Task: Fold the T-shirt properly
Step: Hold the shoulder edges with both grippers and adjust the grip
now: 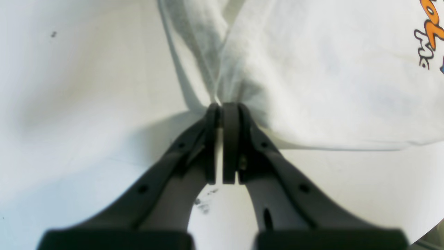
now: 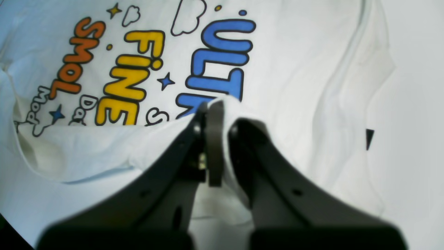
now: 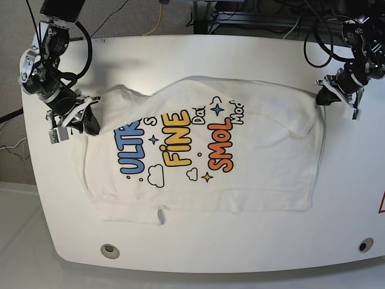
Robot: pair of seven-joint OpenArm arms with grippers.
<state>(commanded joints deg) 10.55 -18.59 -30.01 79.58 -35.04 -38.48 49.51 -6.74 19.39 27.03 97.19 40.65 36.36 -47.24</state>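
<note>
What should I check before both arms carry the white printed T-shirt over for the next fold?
1. Left gripper pinching the white cotton T-shirt: ok, cloth bunched at the closed tips.
2. Right gripper holding cloth: ok, fabric wrapped over one finger.
3. Print faces up: ok.
4. Shirt flat between the grips: not ok, wrinkled, far edge folded over.
5. Shirt fully on the white table: ok.
6. Number of layers in each pinch: cannot tell.
</note>
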